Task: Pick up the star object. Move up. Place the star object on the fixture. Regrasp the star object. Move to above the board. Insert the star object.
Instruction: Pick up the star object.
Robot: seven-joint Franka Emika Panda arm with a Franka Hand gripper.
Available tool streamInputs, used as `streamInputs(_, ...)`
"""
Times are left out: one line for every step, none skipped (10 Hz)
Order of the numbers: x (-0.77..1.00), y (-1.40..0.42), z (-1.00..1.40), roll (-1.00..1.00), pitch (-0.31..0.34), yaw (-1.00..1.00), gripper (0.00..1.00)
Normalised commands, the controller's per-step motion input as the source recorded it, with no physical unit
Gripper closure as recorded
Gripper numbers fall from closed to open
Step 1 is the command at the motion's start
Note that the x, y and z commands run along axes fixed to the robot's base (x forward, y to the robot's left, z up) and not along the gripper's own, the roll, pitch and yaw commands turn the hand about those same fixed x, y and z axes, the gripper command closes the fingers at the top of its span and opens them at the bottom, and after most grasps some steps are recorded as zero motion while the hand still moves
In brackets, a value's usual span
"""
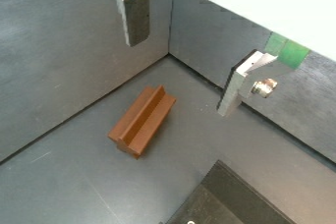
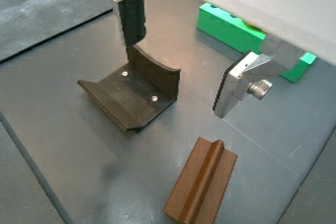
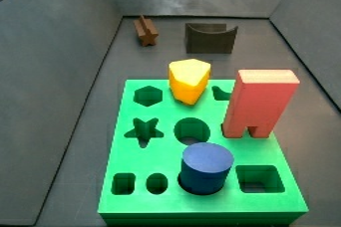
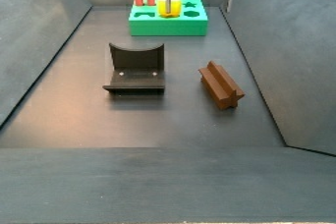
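The star object (image 1: 141, 120) is a long brown piece with a grooved, star-shaped profile. It lies on its side on the dark floor, and also shows in a wrist view (image 2: 201, 181) and in both side views (image 3: 147, 34) (image 4: 221, 84). My gripper (image 1: 191, 51) is open and empty, hanging well above the floor, apart from the star object. In a wrist view my gripper (image 2: 184, 56) is over the floor between the fixture (image 2: 132, 95) and the green board (image 2: 230, 27). The fixture (image 4: 136, 68) stands left of the star object. The board's star-shaped hole (image 3: 146, 131) is open.
The green board (image 3: 134, 161) holds a yellow pentagonal piece (image 3: 189, 80), a red block (image 3: 261, 104) and a blue cylinder (image 3: 206, 167). Grey walls enclose the floor on all sides.
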Motion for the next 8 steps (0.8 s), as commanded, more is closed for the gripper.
streamInputs(0.00,0.00,0.00,0.00,0.000,0.01,0.00)
streamInputs(0.00,-0.04,-0.08,0.00,-0.017,0.09,0.00)
streamInputs(-0.16,-0.22,-0.23,0.00,-0.099,0.29,0.00)
streamInputs(-0.24,-0.28,-0.37,-0.10,-0.160,0.45,0.00)
streamInputs(-0.28,-0.25,-0.55,-0.05,-0.167,0.49,0.00)
streamInputs(-0.31,-0.25,-0.61,0.00,-0.144,0.62,0.00)
streamInputs(-0.28,-0.11,-0.61,0.00,-0.154,0.72,0.00)
streamInputs(-0.13,-0.06,-0.53,-0.03,-0.099,0.83,0.00)
